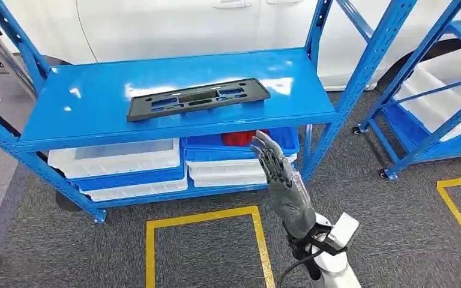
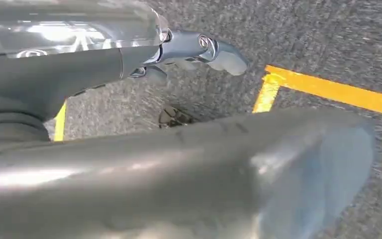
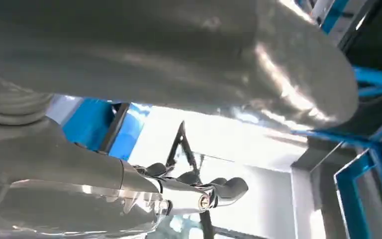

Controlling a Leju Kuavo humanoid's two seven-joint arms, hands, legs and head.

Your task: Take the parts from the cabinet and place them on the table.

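A flat black plastic part (image 1: 197,98) with cut-outs lies on the top shelf of the blue cabinet (image 1: 84,102), in the head view. My right hand (image 1: 283,183) is raised in front of the cabinet's lower shelf, below and to the right of the part, fingers stretched out and apart, holding nothing. The right wrist view shows that hand (image 3: 189,191) with its thick thumb (image 3: 179,55) spread wide from it, the blue frame (image 3: 373,79) beyond. My left hand (image 2: 199,50) hangs over the grey carpet with nothing in it.
White and blue bins (image 1: 120,165) are stacked on the lower shelf, one blue bin holding something red (image 1: 240,138). A second blue rack (image 1: 438,114) stands at the right. Yellow floor tape (image 1: 204,217) marks squares on the carpet. A white car body (image 1: 174,24) stands behind the cabinet.
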